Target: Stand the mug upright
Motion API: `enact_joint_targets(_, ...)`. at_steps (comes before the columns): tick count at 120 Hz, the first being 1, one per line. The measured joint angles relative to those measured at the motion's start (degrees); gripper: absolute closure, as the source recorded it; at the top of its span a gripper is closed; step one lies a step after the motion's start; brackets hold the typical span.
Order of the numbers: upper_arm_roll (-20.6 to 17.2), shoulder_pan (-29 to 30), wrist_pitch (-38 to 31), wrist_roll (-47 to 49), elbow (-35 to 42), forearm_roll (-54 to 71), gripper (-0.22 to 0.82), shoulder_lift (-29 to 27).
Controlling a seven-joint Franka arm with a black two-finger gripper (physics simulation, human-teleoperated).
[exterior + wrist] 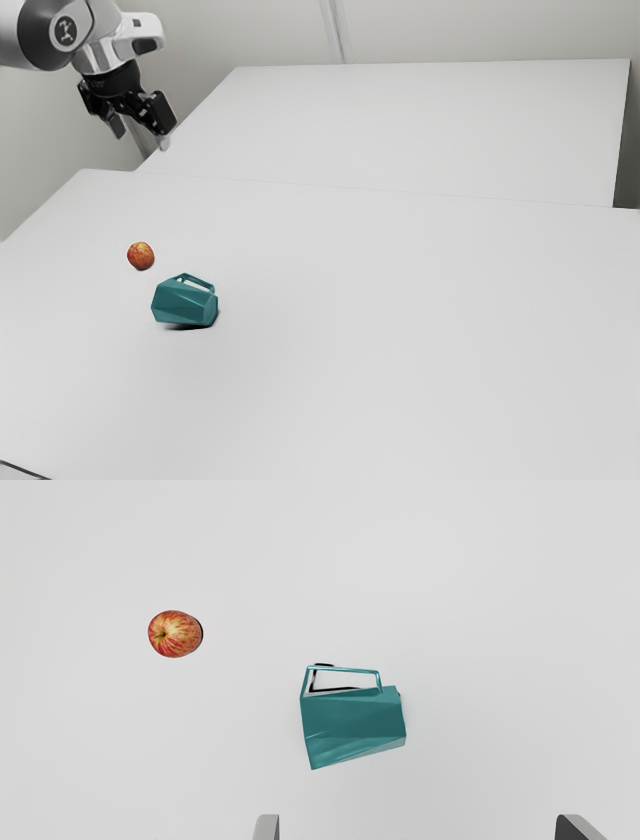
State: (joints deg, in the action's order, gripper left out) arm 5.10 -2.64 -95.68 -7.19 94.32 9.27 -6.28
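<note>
Can see faceted teal mug [352,717] tipped near streaky, rounded apple [177,634]. In wrist view, can also spot stem [160,635]. Have gripper [141,136] spread, empty.

Light: bright, diffuse | worktop [420,340]: evenly pale to its far edge | shadows: thin, black, hugging mug [352,717] and apple [175,634] | highlights: soft, along handle [345,669]

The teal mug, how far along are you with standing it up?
Nothing looks done yet: the teal mug lies on its side on the white table. The open hand is empty, raised clear of it. Reaching, gripping, turning it upright and releasing it remain.
</note>
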Motion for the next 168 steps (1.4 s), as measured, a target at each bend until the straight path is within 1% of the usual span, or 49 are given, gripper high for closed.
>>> enact_joint_targets(40, 0.2, 2.0, -0.6, 0.0, 0.6, 0.0, 0.0, 0.2)
enact_joint_targets(52, 0.3, 5.7, -1.7, -0.1, 0.7, -0.6, 0.0, 1.6)
enact_joint_targets(64, 0.5, 10.1, -2.0, -0.2, 2.4, -5.0, 0.0, 2.7)
enact_joint_targets(86, 0.6, 19.5, -1.4, -0.4, 5.7, -17.3, 0.0, 9.0)
enact_joint_targets(96, 0.7, 22.5, -1.3, -0.5, 6.3, -21.7, 0.0, 12.0)
enact_joint_targets(134, 4.8, 22.0, -1.1, -0.9, 6.0, -34.6, 0.0, 23.3)
enact_joint_targets(168, 7.2, 22.0, -1.4, -1.1, 4.9, -41.9, 0.0, 30.4)
